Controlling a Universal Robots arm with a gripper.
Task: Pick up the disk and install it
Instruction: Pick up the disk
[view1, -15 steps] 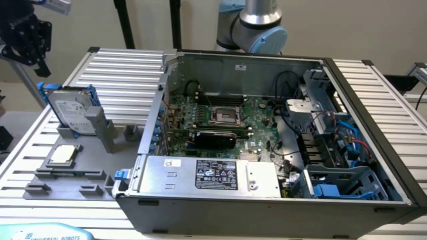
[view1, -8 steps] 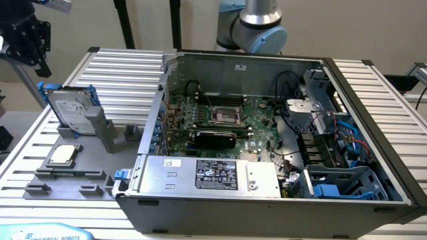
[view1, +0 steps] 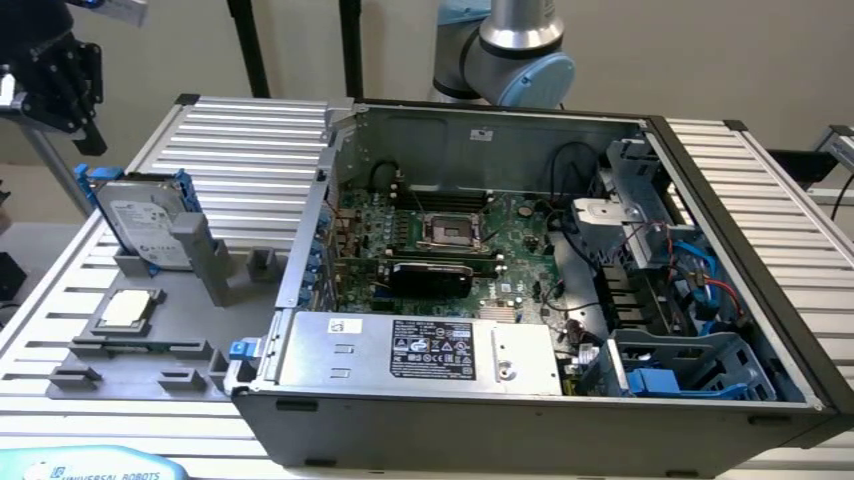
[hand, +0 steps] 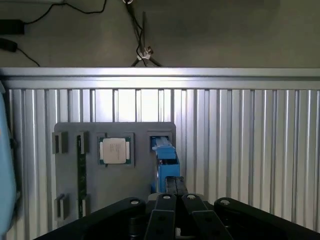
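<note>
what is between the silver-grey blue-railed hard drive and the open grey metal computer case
In the exterior view, a tall grey post and a short grey block stand between the hard drive and the case.

surface: ribbed metal table | on it: grey fixture plate, open computer case

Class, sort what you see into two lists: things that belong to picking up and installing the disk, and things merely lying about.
Belongs to the job:
- disk, upright in its grey holder
- gripper, shut, nearest the disk
- computer case, standing open

Lying about:
- square chip on the grey tray
- loose cables
</note>
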